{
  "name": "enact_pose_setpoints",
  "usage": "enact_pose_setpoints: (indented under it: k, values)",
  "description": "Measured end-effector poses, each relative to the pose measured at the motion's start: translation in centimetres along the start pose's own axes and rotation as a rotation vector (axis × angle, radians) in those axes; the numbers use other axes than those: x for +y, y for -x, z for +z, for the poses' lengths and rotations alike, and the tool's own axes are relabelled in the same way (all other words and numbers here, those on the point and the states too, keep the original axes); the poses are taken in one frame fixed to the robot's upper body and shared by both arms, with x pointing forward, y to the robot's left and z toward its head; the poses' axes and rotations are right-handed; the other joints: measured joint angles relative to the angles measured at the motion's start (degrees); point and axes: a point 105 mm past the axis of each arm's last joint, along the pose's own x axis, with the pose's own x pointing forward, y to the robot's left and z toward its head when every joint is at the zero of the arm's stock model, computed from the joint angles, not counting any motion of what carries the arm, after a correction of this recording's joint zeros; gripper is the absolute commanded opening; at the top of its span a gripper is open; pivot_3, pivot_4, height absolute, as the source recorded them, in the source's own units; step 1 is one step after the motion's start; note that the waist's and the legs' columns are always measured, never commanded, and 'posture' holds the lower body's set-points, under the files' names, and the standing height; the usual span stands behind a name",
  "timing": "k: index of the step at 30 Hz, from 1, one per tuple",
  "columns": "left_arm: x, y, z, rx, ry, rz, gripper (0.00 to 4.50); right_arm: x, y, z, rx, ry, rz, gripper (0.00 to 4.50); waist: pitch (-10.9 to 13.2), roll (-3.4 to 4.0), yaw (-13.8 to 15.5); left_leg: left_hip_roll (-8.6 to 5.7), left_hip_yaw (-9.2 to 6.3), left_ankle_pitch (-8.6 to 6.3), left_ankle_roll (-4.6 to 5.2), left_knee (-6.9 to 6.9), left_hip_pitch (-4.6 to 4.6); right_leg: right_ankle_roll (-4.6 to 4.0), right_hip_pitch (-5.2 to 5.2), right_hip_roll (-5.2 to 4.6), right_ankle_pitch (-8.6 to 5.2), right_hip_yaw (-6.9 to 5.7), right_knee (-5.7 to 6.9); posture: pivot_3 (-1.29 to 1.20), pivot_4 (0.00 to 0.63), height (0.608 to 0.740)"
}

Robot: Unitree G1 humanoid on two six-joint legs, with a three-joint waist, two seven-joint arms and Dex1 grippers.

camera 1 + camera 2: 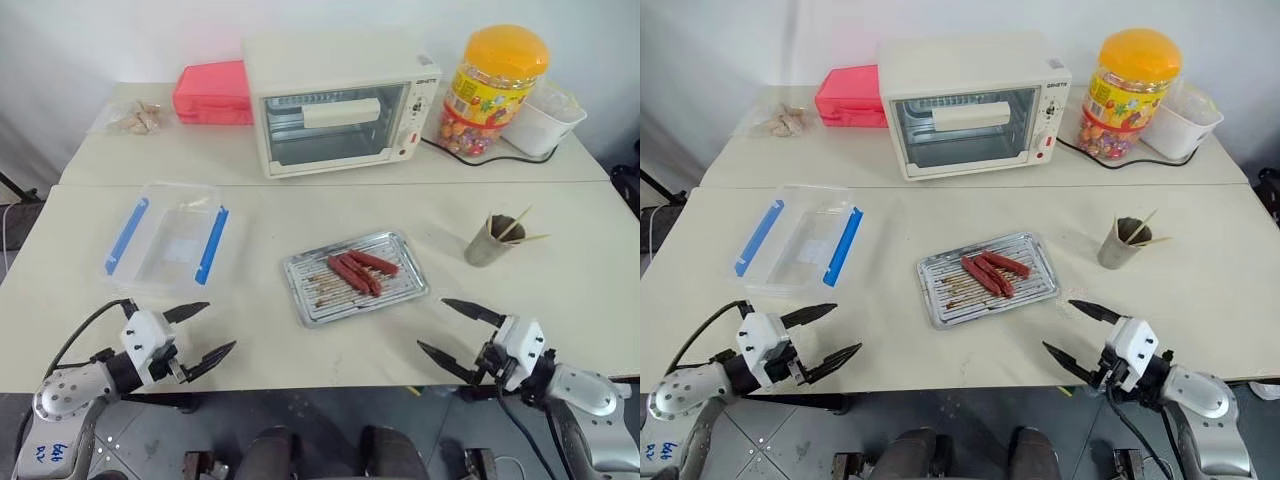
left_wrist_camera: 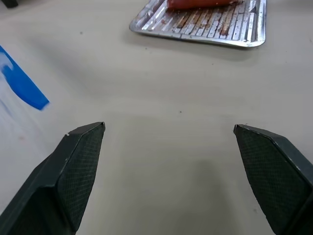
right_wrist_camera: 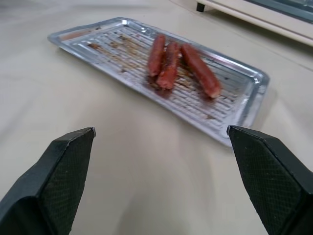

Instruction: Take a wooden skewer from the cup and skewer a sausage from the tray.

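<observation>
Left eye view: the left gripper and right gripper hang near the table edge, both spread wide and holding nothing. Past them, three sausages lie in the tray. Farther right, skewers stand in the cup.

Makeshift kitchen test bench, toaster oven, candy jar, plain pale tables

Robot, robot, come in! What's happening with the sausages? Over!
Both end effectors, left and right, open, empty. Three sausages on tray; skewers in cup, untouched. Path clear. Over.
</observation>
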Motion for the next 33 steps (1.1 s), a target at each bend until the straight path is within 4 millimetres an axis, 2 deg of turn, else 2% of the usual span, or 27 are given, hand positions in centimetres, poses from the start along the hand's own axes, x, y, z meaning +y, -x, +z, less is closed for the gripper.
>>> enact_pose_setpoints:
  k: [4,7,9,11,12,16,18,20,21,24,30,33]
  values:
    - [-0.8,-0.3,0.2,-0.006,0.049,-0.035,4.48,-0.2,0.0,0.2,-0.009,-0.003,-0.010,4.50,0.01,0.01,-0.05,0.03,0.00,0.00,-0.01,0.00,0.02,0.00,-0.01,0.01,0.00,0.01,0.01,0.00,0.150,0.740]
    - [-1.8,-1.5,2.1,-0.081,0.098,-0.140,4.48,-1.0,0.4,0.5,-0.011,0.011,-0.059,4.50,0.02,0.04,0.31,-0.02,-0.05,0.00,0.00,0.01,0.02,0.00,0.02,-0.05,0.00,0.02,0.03,0.00,0.150,0.740]
    - [-2.4,-2.6,4.3,-0.160,0.132,-0.227,4.48,-1.7,1.6,0.8,0.003,0.024,-0.121,4.50,0.03,0.06,0.42,-0.04,-0.09,0.00,0.00,0.02,0.02,0.00,0.03,-0.05,0.00,0.04,0.05,0.00,0.150,0.740]
    - [-3.3,-3.2,6.1,-0.202,0.141,-0.322,4.48,-2.3,3.5,1.0,0.042,0.037,-0.187,4.50,0.03,0.06,0.35,-0.04,-0.14,-0.02,-0.01,0.00,0.01,0.00,0.03,-0.03,0.00,0.02,0.06,0.00,0.150,0.740]
    - [-4.0,-3.8,6.8,-0.213,0.124,-0.377,4.48,-2.8,5.1,0.9,0.072,0.041,-0.249,4.50,0.00,0.14,0.41,-0.04,-0.15,-0.04,-0.01,-0.02,0.01,0.00,0.03,-0.02,0.00,0.00,0.05,0.00,0.150,0.740]
    - [-5.3,-5.9,8.4,-0.271,0.094,-0.482,4.48,-3.7,10.3,0.6,0.180,0.044,-0.420,4.50,-0.05,0.20,0.25,-0.05,0.02,-0.03,0.01,-0.03,0.02,0.00,0.04,0.03,0.00,0.01,0.00,0.00,0.150,0.740]
    - [-5.3,-6.6,9.0,-0.284,0.068,-0.512,4.48,-3.5,12.2,0.2,0.232,0.004,-0.460,4.50,-0.05,0.22,0.04,0.02,0.18,-0.02,0.02,-0.03,0.09,0.00,0.04,0.07,0.00,0.06,-0.03,0.00,0.150,0.740]
    - [-4.9,-7.1,9.4,-0.287,0.062,-0.526,4.48,-3.1,13.1,0.0,0.266,-0.020,-0.456,4.50,-0.08,0.26,-0.09,0.04,0.25,-0.03,0.01,-0.05,0.17,0.00,0.05,0.08,0.00,0.11,-0.02,0.00,0.150,0.740]
    - [-4.7,-7.3,9.6,-0.284,0.063,-0.537,4.48,-3.1,13.4,0.1,0.279,-0.023,-0.443,4.50,-0.07,0.29,-0.21,0.04,0.31,-0.03,0.02,-0.05,0.18,0.00,0.05,0.08,0.00,0.16,-0.03,0.00,0.150,0.740]
    - [-5.0,-7.4,9.4,-0.259,0.082,-0.594,4.48,-4.8,13.6,1.8,0.268,0.026,-0.431,4.50,-0.08,0.30,-0.93,0.05,0.35,-0.04,0.04,-0.06,0.22,0.00,0.06,0.06,0.00,0.22,-0.03,0.00,0.150,0.740]
    - [-5.0,-8.1,8.6,-0.267,0.071,-0.562,4.48,-8.4,12.0,5.5,0.353,0.025,-0.218,4.50,-0.06,0.40,-0.60,0.09,0.23,-0.05,0.08,-0.05,0.17,0.00,0.08,0.06,0.00,0.11,-0.07,0.00,0.150,0.740]
    - [-4.9,-8.1,8.7,-0.269,0.073,-0.557,4.48,-11.1,10.6,7.8,0.388,0.045,-0.152,4.50,-0.05,0.48,-0.50,-0.01,0.32,-0.04,0.18,0.01,0.16,0.04,0.08,-0.05,0.02,0.18,-0.09,0.00,0.150,0.740]
